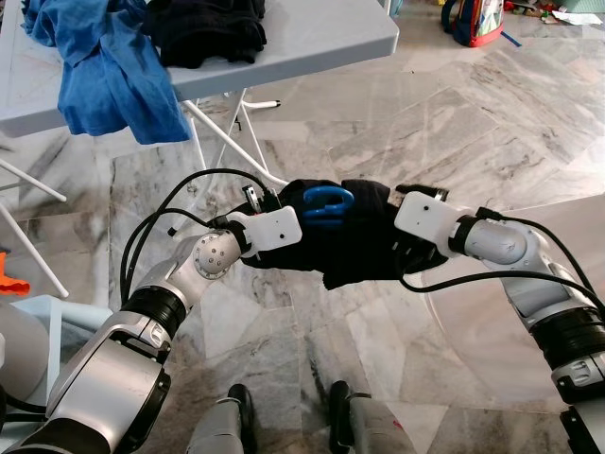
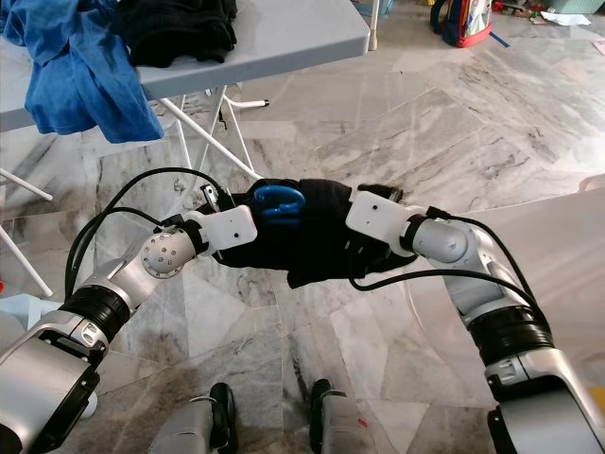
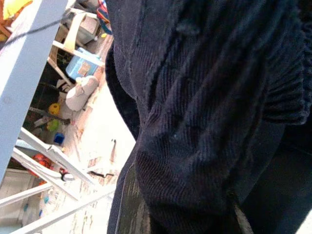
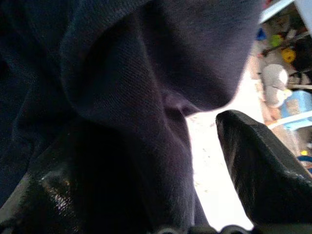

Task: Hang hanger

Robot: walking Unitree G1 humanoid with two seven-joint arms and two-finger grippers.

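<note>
Looking down past my own arms, I see the marble floor point(image 1: 454, 104) takes most of the view, with a grey folding surface point(image 1: 312, 43) at the far left carrying a blue cloth point(image 1: 104, 71) that droops over its edge and a black pile point(image 1: 208, 28) beside it.

Between my arms, high over the floor and well apart from that surface, I hold a bundle of dark garment point(image 1: 354, 241). A blue hanger point(image 1: 328, 203) pokes out of its top near the left pincer point(image 1: 284, 227); only a loop of blue plastic shows, the rest is buried in fabric.

The left pincer is at the garment's left end. Its wrist view has ribbed dark knit pressed right against the lens, but I cannot tell how far its fingers are parted or whether they grip cloth or hanger. The right pincer point(image 1: 406, 248) is at the other end; its wrist view shows one finger point(image 4: 263, 165) standing clear with floor visible in the gap and fabric lying against the other side, so I judge it partly parted with cloth draped in it rather than pinched firmly.

I judge the garment soft, floppy and light, apt to slip and sag. The hanger is rigid, light plastic, so the sure hold is on the hanger itself, at the exposed blue loop, not on the knit.
</note>
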